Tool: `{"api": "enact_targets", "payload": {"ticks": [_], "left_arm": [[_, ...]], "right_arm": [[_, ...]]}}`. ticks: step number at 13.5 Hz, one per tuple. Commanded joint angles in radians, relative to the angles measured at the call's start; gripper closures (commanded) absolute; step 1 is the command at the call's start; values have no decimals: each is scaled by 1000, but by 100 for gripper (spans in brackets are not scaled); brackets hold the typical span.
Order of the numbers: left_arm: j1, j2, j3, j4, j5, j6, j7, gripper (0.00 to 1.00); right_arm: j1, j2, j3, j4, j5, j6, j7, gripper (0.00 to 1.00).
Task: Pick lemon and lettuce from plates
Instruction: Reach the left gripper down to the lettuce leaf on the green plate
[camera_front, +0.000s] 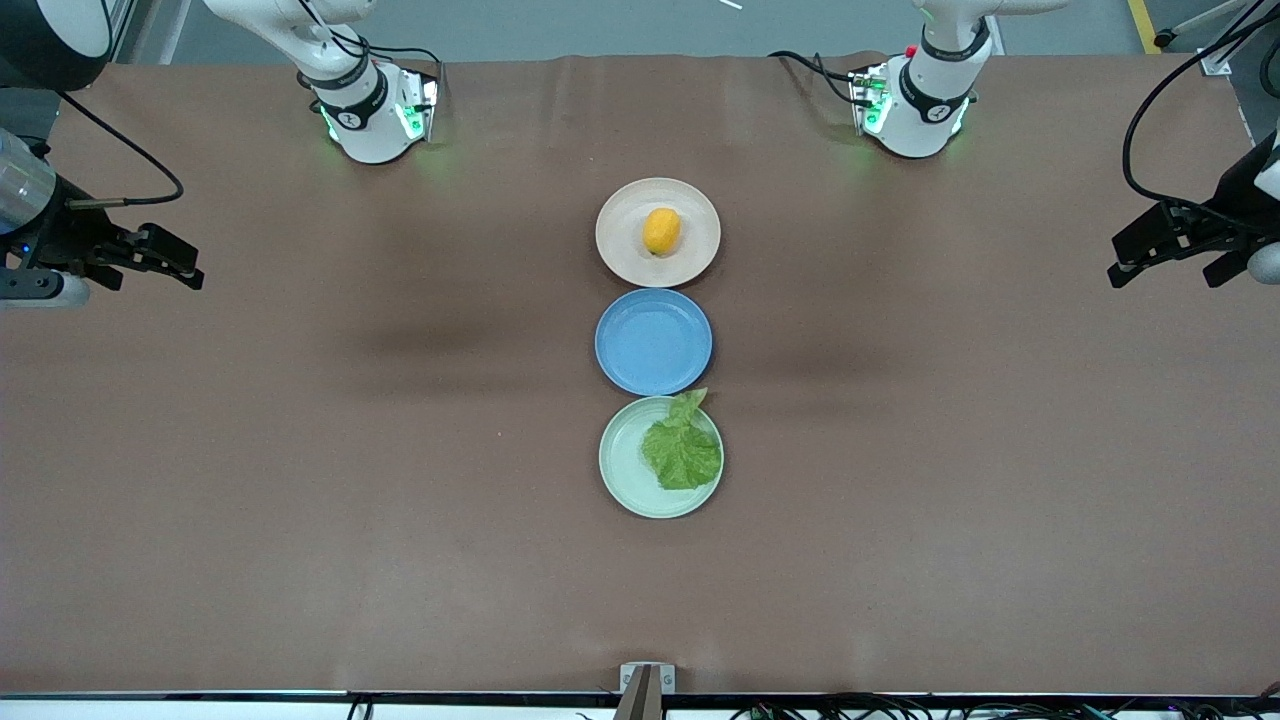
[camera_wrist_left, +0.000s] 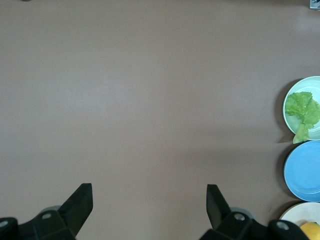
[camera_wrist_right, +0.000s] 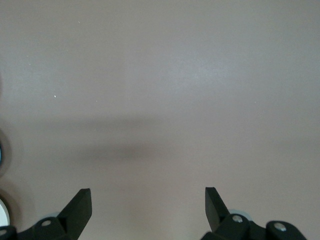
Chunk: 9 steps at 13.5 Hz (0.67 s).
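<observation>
The lemon (camera_front: 661, 230) lies on the beige-pink plate (camera_front: 622, 255), the plate farthest from the front camera. The lettuce (camera_front: 683, 452) lies on the mint green plate (camera_front: 625, 462), the nearest one, with its tip over the rim. My left gripper (camera_front: 1165, 278) is open and empty, up over the left arm's end of the table. My right gripper (camera_front: 190, 268) is open and empty over the right arm's end. The left wrist view shows open fingers (camera_wrist_left: 149, 192) over bare table, with the lettuce (camera_wrist_left: 302, 107), the mint plate (camera_wrist_left: 315, 131) and the lemon (camera_wrist_left: 311, 231) at its edge.
An empty blue plate (camera_front: 653, 341) sits between the two task plates, in one row down the table's middle; it also shows in the left wrist view (camera_wrist_left: 305, 170). The right wrist view shows open fingers (camera_wrist_right: 148, 196) over bare brown table, with a pale plate rim (camera_wrist_right: 4, 214) at its edge.
</observation>
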Motion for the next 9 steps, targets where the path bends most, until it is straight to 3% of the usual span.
{"api": "enact_targets", "payload": {"ticks": [1, 6, 9], "left_arm": [[3, 8, 0, 17, -14, -4, 3, 0], [1, 14, 0, 8, -14, -7, -3, 0], [-31, 69, -25, 8, -16, -10, -35, 0]], "right_arm": [[-1, -26, -1, -25, -13, 23, -56, 0], [-6, -26, -4, -34, 39, 14, -41, 0], [-6, -26, -6, -34, 39, 11, -42, 0]]}}
